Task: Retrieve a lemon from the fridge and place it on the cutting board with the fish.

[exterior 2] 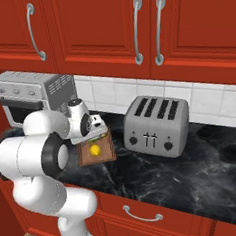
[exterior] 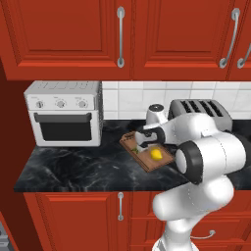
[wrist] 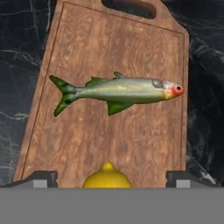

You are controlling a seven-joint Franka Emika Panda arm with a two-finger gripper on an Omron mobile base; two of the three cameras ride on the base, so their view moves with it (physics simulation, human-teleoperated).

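Lemon [wrist: 107, 176] lies on the cutting board [wrist: 109, 140] between the widely spread fingertips [wrist: 41, 178] of the gripper [wrist: 108, 179], touching neither; the fish [wrist: 118, 91] rests further along the board

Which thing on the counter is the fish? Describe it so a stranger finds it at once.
On the black counter, between the white toaster oven and the silver toaster, lies a brown board. The fish lies across the board, apart from the lemon between the fingers of the open gripper. It is slim and greenish-silver with a red snout; the lemon is round and yellow.
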